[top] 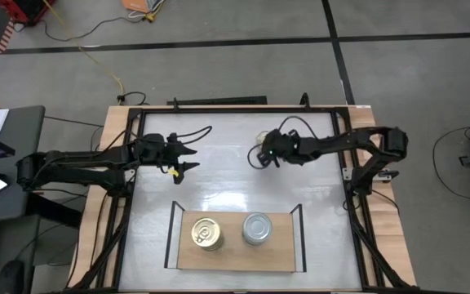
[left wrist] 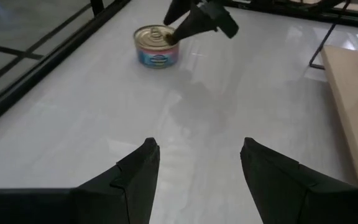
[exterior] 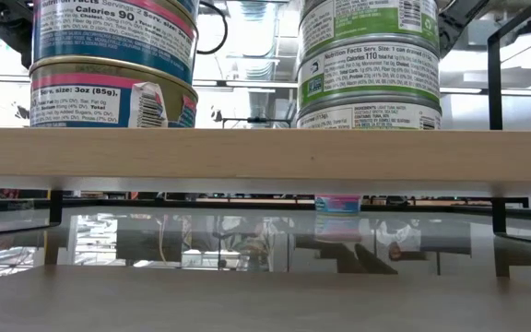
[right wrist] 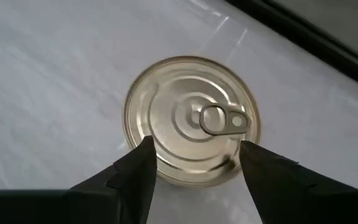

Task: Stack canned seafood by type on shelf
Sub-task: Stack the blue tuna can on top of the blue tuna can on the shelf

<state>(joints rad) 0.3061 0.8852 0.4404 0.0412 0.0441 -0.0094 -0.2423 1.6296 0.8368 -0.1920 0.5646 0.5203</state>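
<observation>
Right claw (right wrist: 194, 163), fingers apart, hovers directly over a lone gold-lid can (right wrist: 191, 118) on the table, not gripping. Left claw (left wrist: 197, 165) open and empty nearby. Gold stack (top: 207, 233) & silver stack (top: 256, 229) sit on the shelf (top: 235, 257).

A lab: framed white table (top: 219, 192), taped concrete floor (top: 219, 61), loose cables (top: 96, 33).

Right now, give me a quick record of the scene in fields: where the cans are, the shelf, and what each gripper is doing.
shelf: light wooden board with black uprights, near table edge
gold-lidded stack: on the shelf, left part
silver-lidded stack: on the shelf, beside the gold stack
loose gold-lidded can: on the white tabletop, far side
right gripper: open, over the loose can
left gripper: open, empty, above the bare tabletop
</observation>
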